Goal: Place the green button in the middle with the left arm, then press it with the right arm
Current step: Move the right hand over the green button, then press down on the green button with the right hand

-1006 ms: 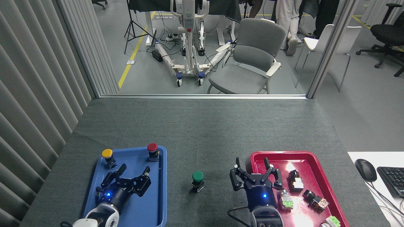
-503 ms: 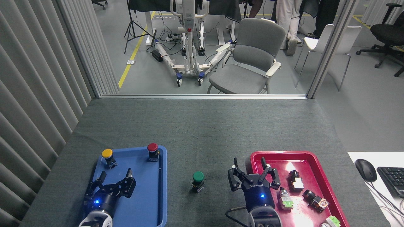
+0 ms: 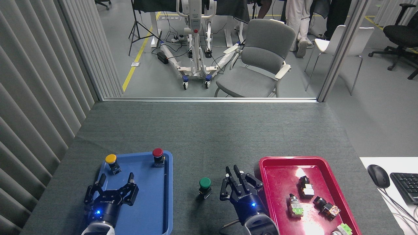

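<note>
The green button [image 3: 204, 183] stands on the bare table [image 3: 209, 137] between the blue tray [image 3: 156, 212] and red tray [image 3: 277, 163]; the right gripper [image 3: 235, 178] is just beside it, fingers nearly together, holding nothing. The left gripper [image 3: 115, 185] hangs open and empty over the blue tray. The button is small and tall; a push from the side could tip it.

left arm [image 3: 109, 191]: black multi-finger gripper, blue light on its body, white rounded wrist segment
right arm [image 3: 235, 182]: black multi-finger gripper, blue light, white logo lettering, black cylindrical wrist, thin black cable beside it
</note>
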Robot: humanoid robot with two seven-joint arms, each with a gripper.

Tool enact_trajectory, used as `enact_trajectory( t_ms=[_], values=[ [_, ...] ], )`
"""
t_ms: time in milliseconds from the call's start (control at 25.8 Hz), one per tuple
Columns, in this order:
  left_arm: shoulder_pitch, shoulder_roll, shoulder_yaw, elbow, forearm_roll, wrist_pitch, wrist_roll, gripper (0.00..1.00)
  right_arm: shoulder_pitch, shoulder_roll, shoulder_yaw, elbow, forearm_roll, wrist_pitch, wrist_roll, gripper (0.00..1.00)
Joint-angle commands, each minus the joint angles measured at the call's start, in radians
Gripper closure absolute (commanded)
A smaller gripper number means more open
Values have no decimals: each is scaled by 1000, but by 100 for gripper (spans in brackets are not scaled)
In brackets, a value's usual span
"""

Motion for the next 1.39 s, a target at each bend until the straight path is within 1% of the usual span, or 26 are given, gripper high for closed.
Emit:
enact_trajectory(
  t_ms=[0,39,77,193,232,310,426,503,619,658,812,851,1006,1122,1354],
  values=[
    [-8,-12,3,-10,-10,2,-8,1,-4,3,24,1,0,-51,22,94],
    [-8,-16,5,-21,-13,10,-13,1,-7,3,35,1,0,-62,28,100],
    [-8,-18,5,-33,-21,28,-32,1,-13,3,43,3,0,-66,36,100],
    [-11,5,5,-79,-99,90,-172,0,-24,3,67,10,0,-68,43,100],
    [-13,13,6,-82,-121,100,-201,0,-24,5,69,15,0,-68,45,100],
    [-16,20,12,-79,-124,107,-233,0,-25,16,70,23,2,-66,48,100],
    [-11,16,63,-87,-124,122,-237,0,-42,32,73,50,8,-63,50,100],
    [-5,10,72,-98,-119,140,-241,0,-63,37,90,79,9,-60,50,100],
    [2,-3,71,-107,-119,185,-243,0,-93,65,98,119,9,-55,50,100],
    [12,-4,71,-122,-119,182,-243,0,-99,68,98,135,11,-55,50,100],
    [64,-6,72,-170,-121,191,-207,0,-116,69,115,187,11,-57,50,100],
    [65,-6,72,-177,-121,194,-194,0,-122,74,124,201,11,-56,48,100],
    [64,-15,74,-179,-122,199,-200,0,-139,75,132,231,11,-45,50,100],
    [64,-18,77,-180,-121,197,-200,0,-145,75,158,264,11,-45,50,100],
    [65,-23,92,-179,-118,196,-200,0,-140,75,161,279,3,-45,48,100]
  ],
)
